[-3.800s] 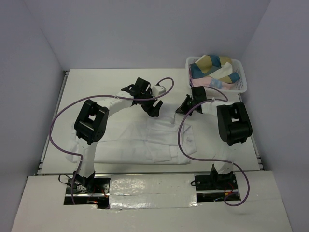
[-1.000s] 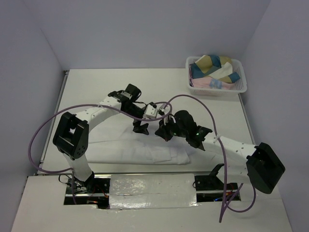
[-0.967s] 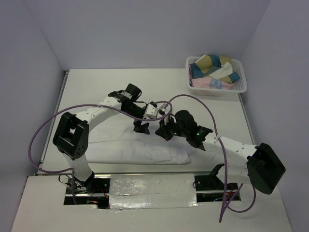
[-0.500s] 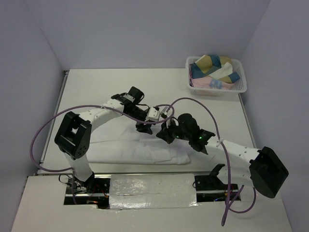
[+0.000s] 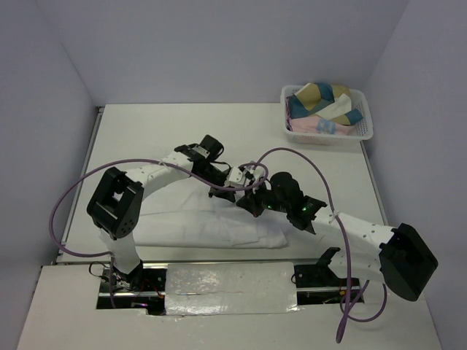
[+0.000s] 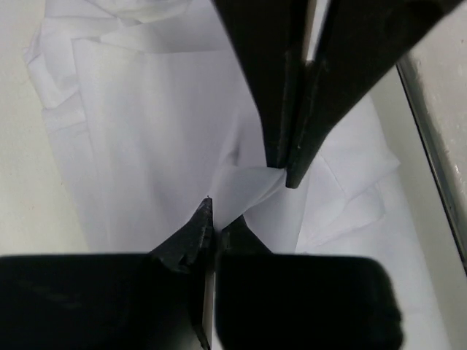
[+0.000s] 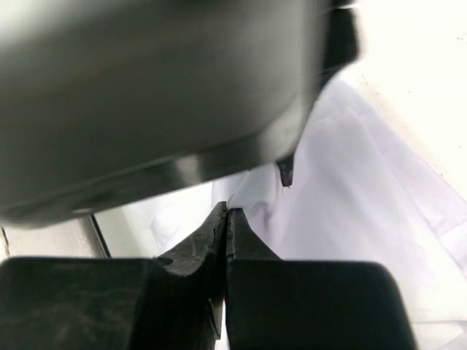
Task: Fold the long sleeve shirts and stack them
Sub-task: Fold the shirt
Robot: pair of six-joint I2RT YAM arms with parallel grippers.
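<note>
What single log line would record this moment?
step: folding | left gripper: shut on shirt | right gripper: shut on shirt | grippers: close together

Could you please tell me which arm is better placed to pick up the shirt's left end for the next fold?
Probably left: the left pincer is nearer that end of the shirt, while the right pincer would have to cross it. Both pinch the shirt.

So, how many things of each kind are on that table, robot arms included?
White shirt: 1
White basket: 1
Robot arms: 2, left arm, right arm
Total: 4, not counting the coloured cloths bundled in the basket.
</note>
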